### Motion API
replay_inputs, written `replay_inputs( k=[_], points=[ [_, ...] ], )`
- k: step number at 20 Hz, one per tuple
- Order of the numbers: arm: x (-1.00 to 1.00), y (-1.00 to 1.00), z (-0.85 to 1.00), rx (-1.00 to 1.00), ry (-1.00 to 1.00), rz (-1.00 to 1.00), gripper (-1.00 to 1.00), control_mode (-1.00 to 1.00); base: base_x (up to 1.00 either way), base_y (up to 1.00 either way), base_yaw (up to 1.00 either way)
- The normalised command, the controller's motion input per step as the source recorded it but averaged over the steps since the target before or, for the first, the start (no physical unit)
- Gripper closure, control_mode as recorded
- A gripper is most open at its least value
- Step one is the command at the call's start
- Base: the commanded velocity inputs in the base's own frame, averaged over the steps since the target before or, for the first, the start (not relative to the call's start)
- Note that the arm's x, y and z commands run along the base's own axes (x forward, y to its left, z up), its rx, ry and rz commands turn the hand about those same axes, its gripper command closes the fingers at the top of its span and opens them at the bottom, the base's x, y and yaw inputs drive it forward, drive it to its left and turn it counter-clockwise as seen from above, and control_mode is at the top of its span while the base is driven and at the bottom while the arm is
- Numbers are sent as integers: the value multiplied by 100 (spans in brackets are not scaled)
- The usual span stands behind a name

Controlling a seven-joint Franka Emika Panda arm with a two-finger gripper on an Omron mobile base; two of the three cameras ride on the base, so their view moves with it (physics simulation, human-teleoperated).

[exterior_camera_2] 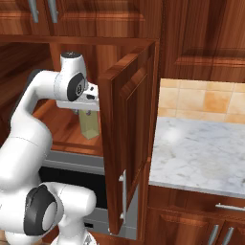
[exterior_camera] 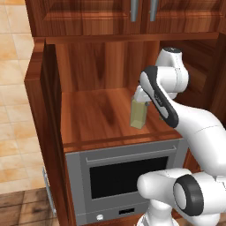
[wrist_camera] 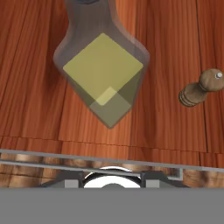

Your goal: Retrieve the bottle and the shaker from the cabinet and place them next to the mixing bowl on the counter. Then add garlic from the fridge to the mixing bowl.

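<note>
The square glass bottle [exterior_camera: 138, 116] of yellow-olive liquid stands upright over the front of the cabinet [exterior_camera: 88, 110] shelf. My gripper [exterior_camera: 142, 101] is open near its neck and not yet around it; the white hand hides the fingertips. From the right, the bottle [exterior_camera_2: 89, 127] stands on the shelf below the gripper [exterior_camera_2: 87, 113]. The hand view looks down on the bottle [wrist_camera: 105, 74], with the small brown shaker [wrist_camera: 201, 87] standing on the wood to its right, apart from it. The mixing bowl, garlic and fridge are out of view.
A steel oven [exterior_camera: 128, 176] sits directly under the shelf. The open cabinet door [exterior_camera_2: 129, 134] stands between the recess and the white marble counter [exterior_camera_2: 201, 148] on the right. Wall doors with steel bar handles [exterior_camera: 134, 11] hang above.
</note>
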Motion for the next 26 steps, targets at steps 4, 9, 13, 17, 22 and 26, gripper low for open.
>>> replay_inputs(
  k=[4,9,13,17,22,26],
  points=[
    [-9,0,0,0,0,0,-100,-100,0,0,0],
    [3,10,0,0,2,0,-100,-100,0,0,0],
    [21,8,0,0,0,0,-100,-100,0,0,0],
    [2,6,3,0,-4,0,-100,-100,0,0,0],
    [0,0,0,4,-29,0,-100,-100,0,0,0],
    [0,0,0,4,-32,0,-100,-100,0,0,0]
  ],
)
